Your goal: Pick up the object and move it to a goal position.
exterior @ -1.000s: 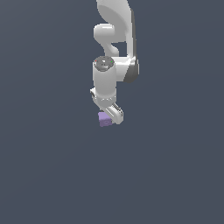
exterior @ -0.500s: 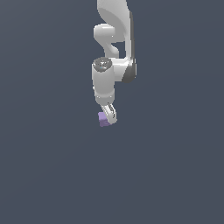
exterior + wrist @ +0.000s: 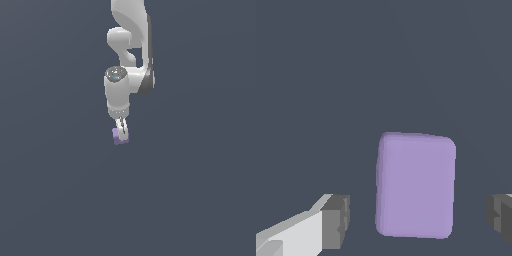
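Your wrist view is showing the hand (image 3: pixel 416 220) standing open, both fingers (image 3: pixel 336 221) clear of the purple cube (image 3: pixel 415 185) between them, gaps the exterior view is hiding. Since a second ago, the arm is reaching lower.
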{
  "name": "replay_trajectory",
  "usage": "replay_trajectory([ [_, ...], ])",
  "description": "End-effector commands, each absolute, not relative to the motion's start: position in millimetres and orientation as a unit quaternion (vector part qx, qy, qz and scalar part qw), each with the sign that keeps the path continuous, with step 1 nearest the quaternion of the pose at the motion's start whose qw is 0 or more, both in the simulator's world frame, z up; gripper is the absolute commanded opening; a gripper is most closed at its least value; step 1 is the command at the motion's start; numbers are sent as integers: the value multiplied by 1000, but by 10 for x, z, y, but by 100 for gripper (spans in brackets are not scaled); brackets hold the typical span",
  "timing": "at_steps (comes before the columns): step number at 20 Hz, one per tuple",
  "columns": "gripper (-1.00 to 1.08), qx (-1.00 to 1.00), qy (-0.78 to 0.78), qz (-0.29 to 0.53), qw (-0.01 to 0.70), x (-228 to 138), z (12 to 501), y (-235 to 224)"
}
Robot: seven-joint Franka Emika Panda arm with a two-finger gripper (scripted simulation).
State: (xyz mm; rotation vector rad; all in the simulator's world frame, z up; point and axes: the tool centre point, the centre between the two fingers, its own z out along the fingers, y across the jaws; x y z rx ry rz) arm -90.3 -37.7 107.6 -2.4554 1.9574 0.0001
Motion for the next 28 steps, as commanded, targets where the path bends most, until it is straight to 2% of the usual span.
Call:
replay_trajectory([
  [1, 100, -774, 634, 0, 0, -924, 1065, -386],
  [10, 100, -769, 639, 0, 0, -938, 1028, -391],
  [25, 100, -768, 641, 0, 0, -947, 555, -391],
  [26, -100, -768, 641, 0, 0, -947, 555, -391],
  [28, -100, -768, 641, 0, 0, -947, 555, -391],
])
